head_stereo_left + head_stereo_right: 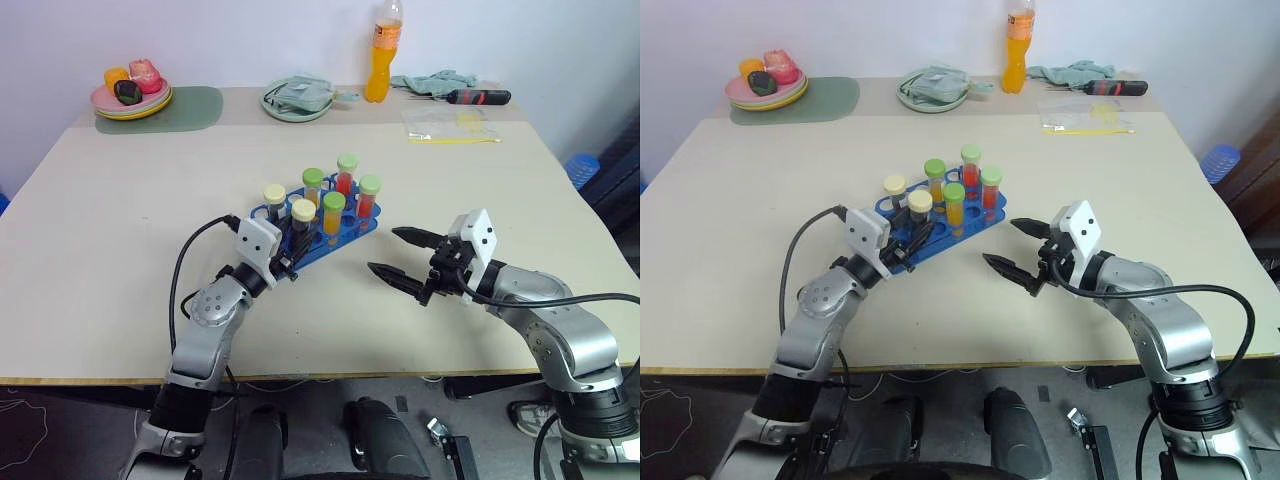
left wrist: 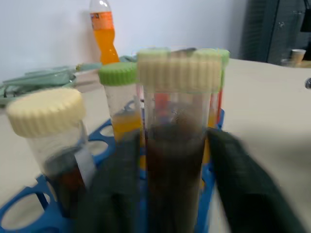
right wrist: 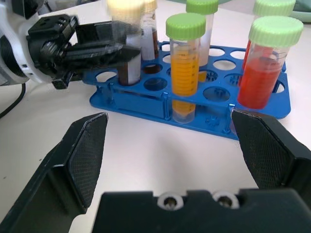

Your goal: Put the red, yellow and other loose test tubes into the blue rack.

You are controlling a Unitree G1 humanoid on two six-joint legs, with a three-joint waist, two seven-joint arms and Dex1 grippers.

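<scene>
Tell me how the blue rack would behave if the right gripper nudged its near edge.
The blue rack looks like thin plastic on a smooth table, so it would probably slide easily. Six tall capped tubes stand in it, so it may be top-heavy; a sharp push could rock it. The right gripper is open beside it.

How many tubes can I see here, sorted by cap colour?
Green-capped tubes: 4
Cream-capped tubes: 2
Total at the blue rack: 6
</scene>
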